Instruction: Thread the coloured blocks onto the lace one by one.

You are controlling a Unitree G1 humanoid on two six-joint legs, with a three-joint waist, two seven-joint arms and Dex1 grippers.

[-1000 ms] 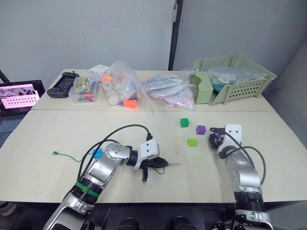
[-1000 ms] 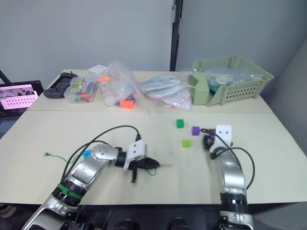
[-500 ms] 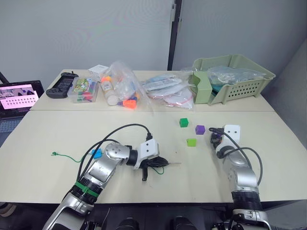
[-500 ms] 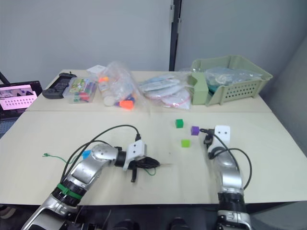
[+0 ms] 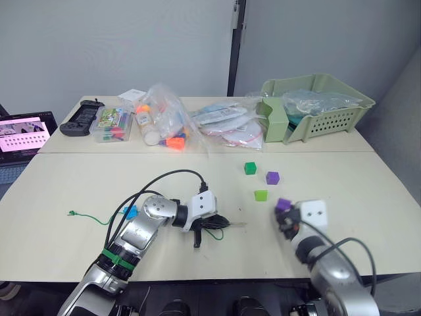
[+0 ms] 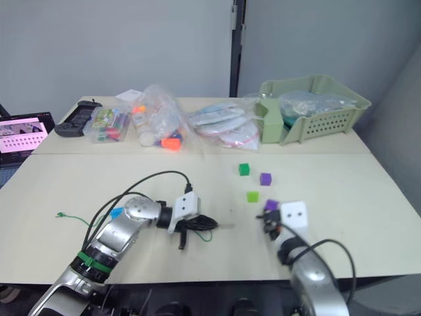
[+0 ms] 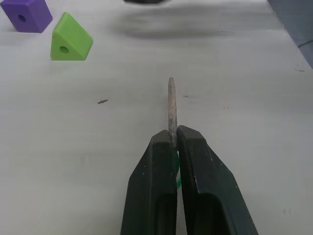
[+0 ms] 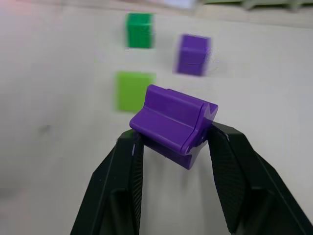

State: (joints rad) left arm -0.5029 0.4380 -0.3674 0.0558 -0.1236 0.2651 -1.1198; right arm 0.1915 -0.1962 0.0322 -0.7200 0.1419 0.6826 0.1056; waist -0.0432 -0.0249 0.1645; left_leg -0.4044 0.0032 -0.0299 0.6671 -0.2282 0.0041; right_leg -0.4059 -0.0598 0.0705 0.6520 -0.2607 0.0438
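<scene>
My left gripper (image 5: 222, 224) is shut on the lace's stiff pale tip (image 7: 171, 105), which sticks out ahead of the fingers just above the table. The green lace (image 5: 92, 216) trails left to its knot near the table's left side. A purple star-shaped block (image 8: 172, 123) is clamped in my shut right gripper (image 5: 284, 216), lifted off the table to the right of the tip. A green cube (image 5: 250, 168), a purple cube (image 5: 272, 177) and a light green wedge (image 5: 261, 195) lie beyond it. A blue block (image 5: 129, 211) lies by my left forearm.
Along the back of the table (image 5: 72, 181) are a green basket (image 5: 319, 105), plastic bags of parts (image 5: 168, 122), a clear box (image 5: 113, 124) and a black controller (image 5: 82, 125). A laptop (image 5: 23, 135) sits at the far left.
My right gripper has carried the purple star block from beside the purple cube toward me and left, closer to the lace tip. The left gripper has stayed put.
</scene>
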